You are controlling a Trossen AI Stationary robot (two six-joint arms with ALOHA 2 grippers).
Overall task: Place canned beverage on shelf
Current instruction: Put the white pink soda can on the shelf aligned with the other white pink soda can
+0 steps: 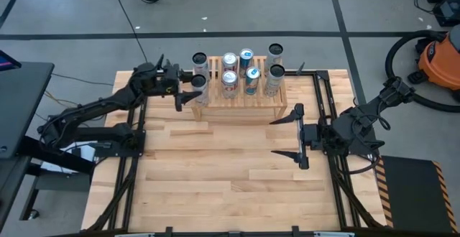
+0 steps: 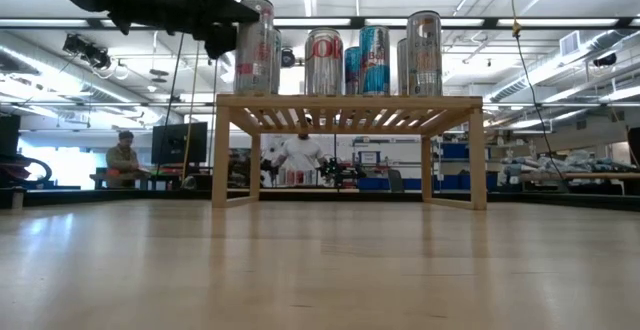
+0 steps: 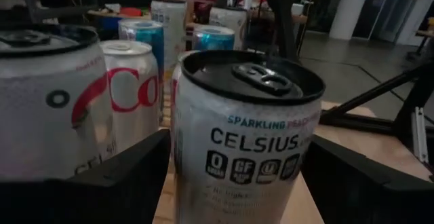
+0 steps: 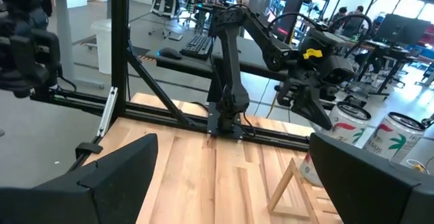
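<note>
The light wooden shelf (image 1: 237, 109) (image 2: 350, 102) stands at the table's far middle with several cans on its slatted top. At its left near corner is a white Celsius can (image 3: 247, 149) (image 1: 199, 86) (image 2: 255, 45), and my left gripper (image 1: 191, 86) (image 3: 237, 183) is shut on it, reaching in level from the table's left. The can's base is at the height of the shelf top; whether it rests there I cannot tell. My right gripper (image 1: 277, 136) (image 4: 230, 183) hangs open and holds nothing, to the right and in front of the shelf. My left gripper pinches the Celsius can by its side wall (image 3: 178, 163), about mid-height, one finger on each side. The fingers (image 3: 135, 176) come in level from the table's left. The can is upright, its black top and pull tab (image 3: 261, 78) facing up.
White and red cola cans (image 3: 132, 95) (image 3: 41, 102) stand right beside the held can, with blue cans (image 1: 251, 79) behind. Bare tabletop (image 1: 230, 172) lies in front of the shelf. Black frame rails (image 1: 327, 100) run along the sides. People (image 2: 300, 155) are in the room beyond.
</note>
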